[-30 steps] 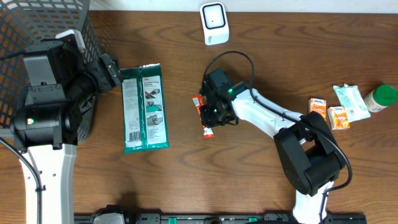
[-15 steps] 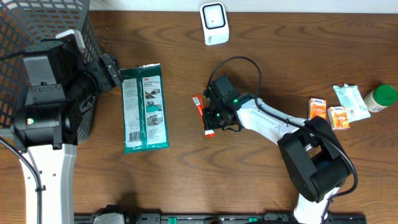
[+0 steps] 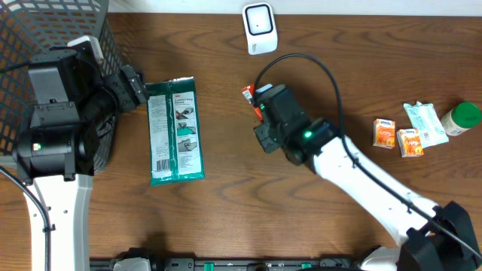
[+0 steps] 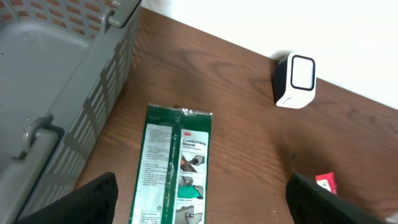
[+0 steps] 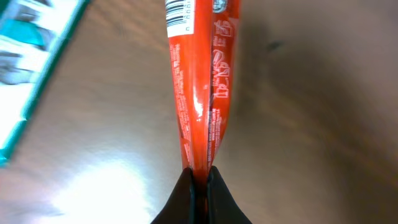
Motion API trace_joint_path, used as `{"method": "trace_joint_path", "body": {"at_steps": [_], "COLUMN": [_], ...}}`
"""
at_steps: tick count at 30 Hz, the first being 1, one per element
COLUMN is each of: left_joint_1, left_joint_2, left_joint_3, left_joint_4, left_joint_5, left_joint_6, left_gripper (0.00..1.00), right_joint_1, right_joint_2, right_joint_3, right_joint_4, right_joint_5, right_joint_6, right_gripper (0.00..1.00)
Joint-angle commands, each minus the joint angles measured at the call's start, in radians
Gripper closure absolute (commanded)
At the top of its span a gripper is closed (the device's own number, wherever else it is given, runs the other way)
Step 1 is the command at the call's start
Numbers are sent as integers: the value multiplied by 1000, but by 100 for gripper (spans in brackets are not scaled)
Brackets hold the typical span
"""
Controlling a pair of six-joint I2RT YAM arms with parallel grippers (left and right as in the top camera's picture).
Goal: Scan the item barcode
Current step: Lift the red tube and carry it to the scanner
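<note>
A red snack packet (image 5: pixel 202 81) hangs above the table, pinched at its lower end by my shut right gripper (image 5: pixel 200 180). Its barcode (image 5: pixel 179 12) shows at the top edge of the right wrist view. From overhead, the packet (image 3: pixel 246 93) pokes out beyond the right gripper (image 3: pixel 258 103), below the white scanner (image 3: pixel 258 27). My left gripper (image 4: pixel 202 205) stands open over the green glove packet (image 4: pixel 177 168), its fingers (image 4: pixel 93 202) wide apart and holding nothing. The left wrist view also catches the scanner (image 4: pixel 295 79) and the red packet (image 4: pixel 326 182).
A grey mesh basket (image 3: pixel 45 30) fills the far left corner. The green glove packet (image 3: pixel 175 129) lies flat just right of the left gripper (image 3: pixel 139 86). At the right lie two orange boxes (image 3: pixel 385 132), a tissue packet (image 3: pixel 425 123) and a green-lidded bottle (image 3: pixel 461 118).
My right gripper closed on the red packet, raised it off the table and carried it back toward the scanner. The left arm stayed still.
</note>
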Motion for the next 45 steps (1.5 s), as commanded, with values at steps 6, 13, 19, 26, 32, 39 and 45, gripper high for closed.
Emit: {"method": "trace_joint_path", "body": {"at_steps": [6, 13, 19, 26, 32, 39, 45], "left_joint_1": [5, 5, 5, 5, 5, 5, 5], "left_joint_2": [-1, -1, -1, -1, -1, -1, -1], "left_joint_3": [5, 5, 5, 5, 5, 5, 5], "left_joint_4": [0, 0, 0, 0, 0, 0, 0], "left_joint_5": [6, 6, 6, 6, 6, 6, 6], "left_joint_6": [12, 12, 12, 12, 12, 12, 12], "left_gripper": [13, 13, 13, 13, 13, 13, 13], "right_joint_1": [74, 88, 93, 93, 93, 112, 180], "right_joint_2": [-9, -9, -9, -9, -9, -9, -9], "right_joint_3": [5, 5, 5, 5, 5, 5, 5], "right_joint_4": [70, 201, 309, 519, 714, 1051, 1313], "right_joint_5": [563, 731, 783, 867, 882, 949, 962], "right_joint_6": [-213, -538, -896, -1297, -1633, -1886, -2066], "right_gripper": [99, 99, 99, 99, 99, 99, 99]}}
